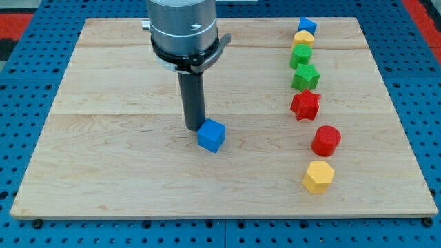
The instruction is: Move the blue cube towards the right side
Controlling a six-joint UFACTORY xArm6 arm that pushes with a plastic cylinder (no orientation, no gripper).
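Note:
The blue cube (211, 136) sits near the middle of the wooden board (103, 158). My tip (193, 127) stands just to the upper left of the cube, touching or nearly touching its left edge. The dark rod rises from there to the grey arm body at the view's top.
A column of blocks runs down the view's right: a blue block (307, 26) at the top, a yellow block (303, 39), a green block (301, 55), a green star (305, 76), a red star (306, 105), a red cylinder (326, 140) and a yellow hexagon (318, 176).

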